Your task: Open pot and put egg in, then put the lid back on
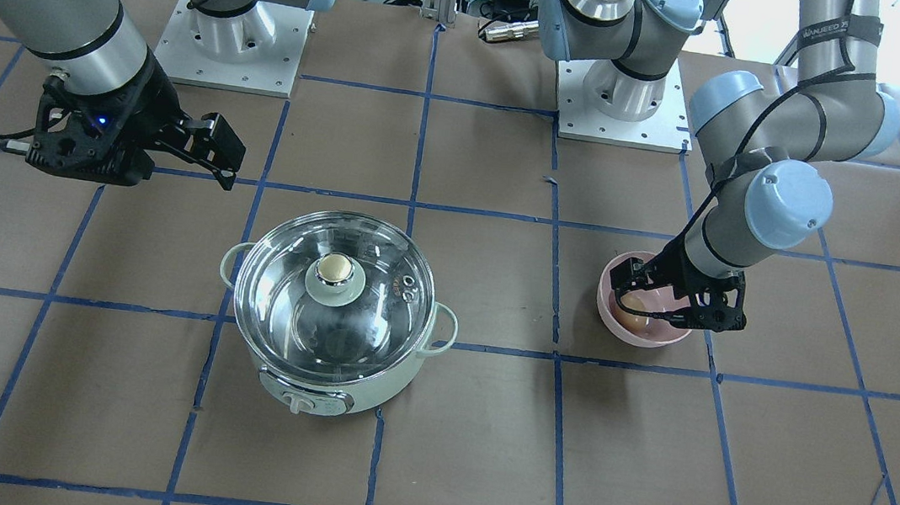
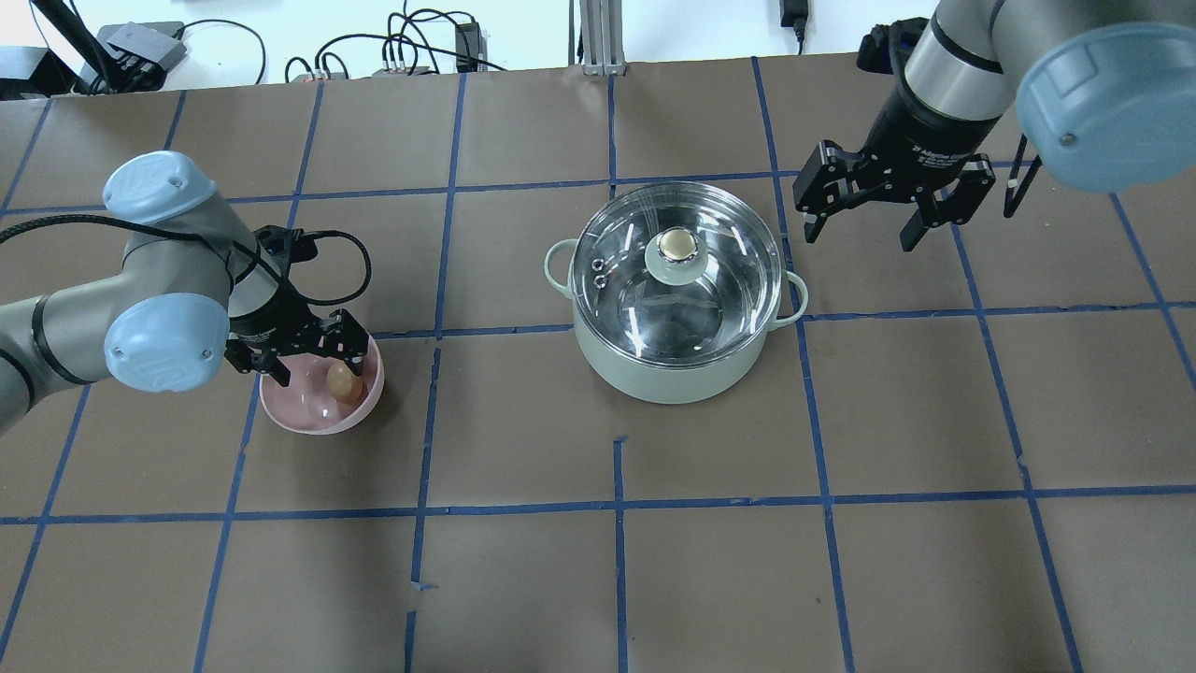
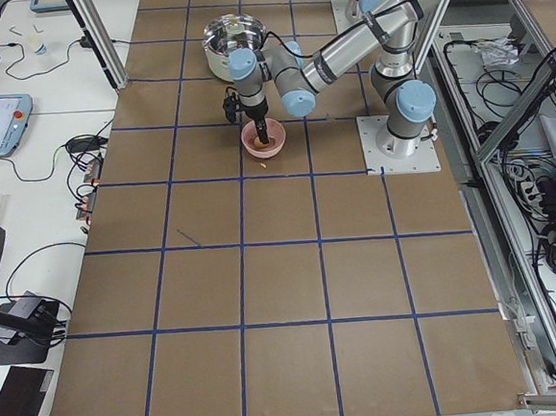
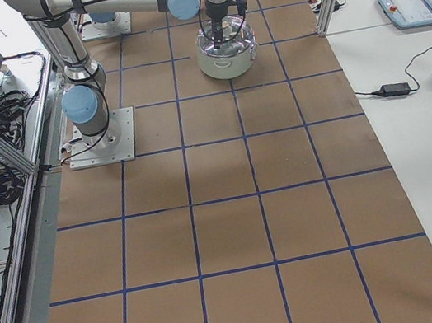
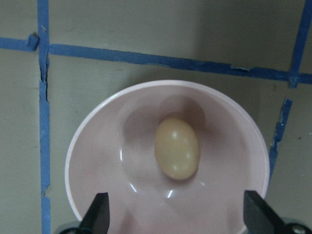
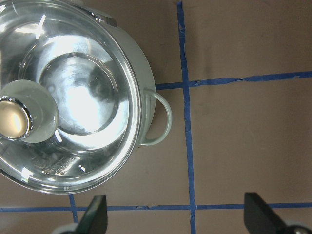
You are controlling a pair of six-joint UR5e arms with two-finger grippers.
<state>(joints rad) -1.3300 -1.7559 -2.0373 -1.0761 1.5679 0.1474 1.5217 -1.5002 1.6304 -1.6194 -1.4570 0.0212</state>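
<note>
The mint-green pot [image 2: 673, 369] stands mid-table with the glass lid [image 2: 724, 290] on it, and the beige knob [image 2: 676, 245] is at the lid's centre. The pot [image 1: 332, 396] and lid [image 1: 375, 312] also show in the front view. The brown egg [image 2: 343, 381] lies inside a pink bowl [image 2: 318, 425]. My left gripper [image 2: 318, 369] is open just above the bowl, with its fingers on either side of the egg [image 5: 177, 147] and not touching it. My right gripper [image 2: 861, 234] is open and empty, above the table beside the pot's side handle [image 6: 163, 117].
Blue tape lines cross the brown table [image 2: 617, 561]. The two arm bases [image 1: 232, 41] stand on the robot's side. Cables and equipment [image 2: 411, 56] lie beyond the far edge of the table.
</note>
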